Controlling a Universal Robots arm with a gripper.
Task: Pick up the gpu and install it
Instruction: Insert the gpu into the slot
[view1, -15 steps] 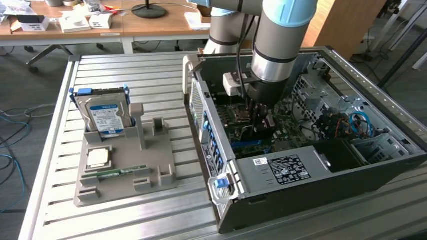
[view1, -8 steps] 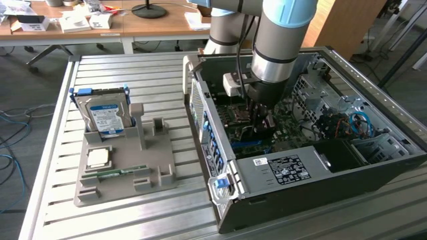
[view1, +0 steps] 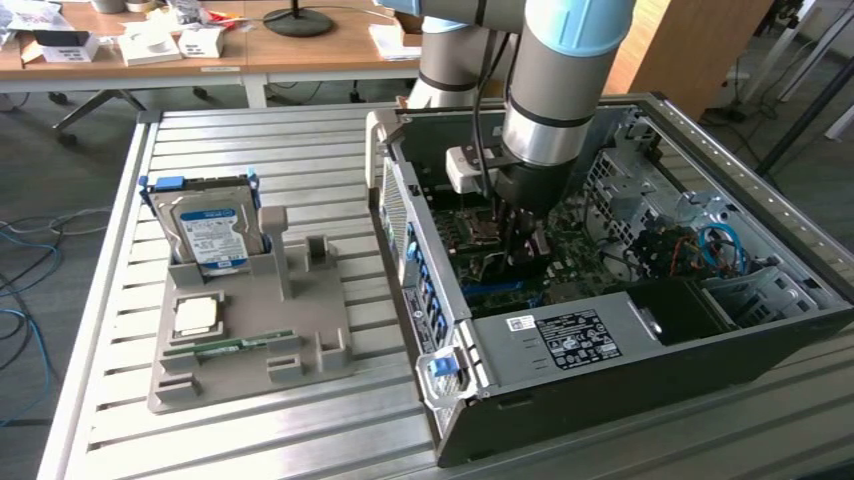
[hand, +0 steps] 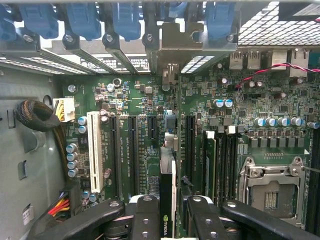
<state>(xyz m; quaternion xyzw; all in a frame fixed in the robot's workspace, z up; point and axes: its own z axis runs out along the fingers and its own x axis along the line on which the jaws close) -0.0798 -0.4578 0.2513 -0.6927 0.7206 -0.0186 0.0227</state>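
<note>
Where the arm reaches down into the open computer case, which lies toward three o'clock from the grey tray in the exterior view, the gripper is clamped on the gpu. The card is seen edge-on between the two fingers, above the motherboard and over the row of black expansion slots.

**Risks, as judged.** A small sideways offset would bring the card's contact edge onto the board beside a slot, or against the small capacitors nearby. Its bracket end could catch on the rear slot frame under the blue clips. A card tilted in the grip would seat at one end only, and pressing then could bend it.

**Hidden or unclear.** The card's contact edge faces away and cannot be seen, so the slot beneath it cannot be told, nor the gap remaining. The pads' contact with the card is covered by the fingers. In the exterior view the wrist covers the card. On the tray, the hard drive stands at about twelve o'clock.
</note>
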